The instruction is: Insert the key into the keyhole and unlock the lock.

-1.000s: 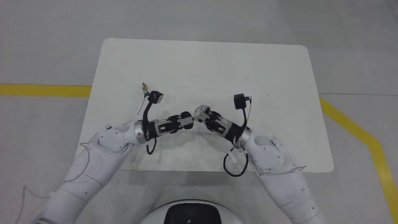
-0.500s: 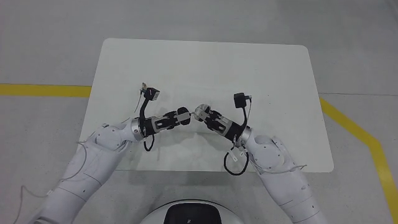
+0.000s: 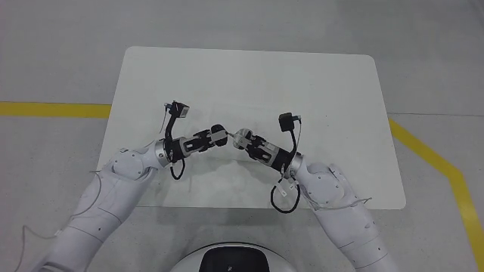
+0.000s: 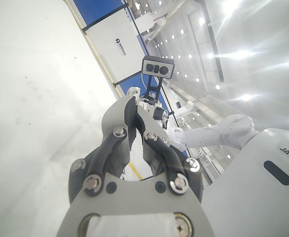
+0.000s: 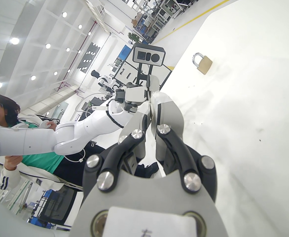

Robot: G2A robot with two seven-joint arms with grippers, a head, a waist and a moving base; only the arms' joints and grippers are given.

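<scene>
Top view: my left end effector (image 3: 219,132) and right end effector (image 3: 241,136) sit tip to tip above the bench (image 3: 325,91), each with fingers pressed together. The padlock (image 5: 203,63) lies flat near the bench edge, apart from both.

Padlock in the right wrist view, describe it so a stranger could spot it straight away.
Find the white table and follow it toward its rounded corner near the yellow floor line. The padlock lies flat there. It alone is brass-coloured, a small block with a silver shackle loop.
</scene>
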